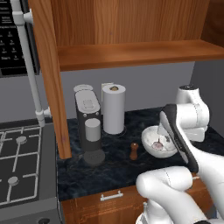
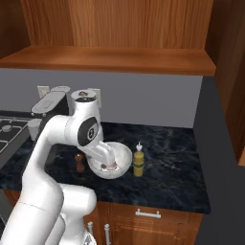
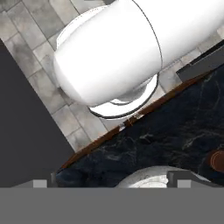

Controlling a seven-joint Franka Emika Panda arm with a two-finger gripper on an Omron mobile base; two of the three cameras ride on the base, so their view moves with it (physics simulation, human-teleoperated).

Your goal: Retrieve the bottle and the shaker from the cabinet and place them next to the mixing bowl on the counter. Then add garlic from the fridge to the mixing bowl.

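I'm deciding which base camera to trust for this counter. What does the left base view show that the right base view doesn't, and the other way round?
Left base view: the paper towel roll standing beside the coffee machine.

Right base view: the yellow bottle standing just right of the mixing bowl.

Both: the mixing bowl with garlic inside, the brown shaker to its left, the dark counter, the wooden cabinet above.
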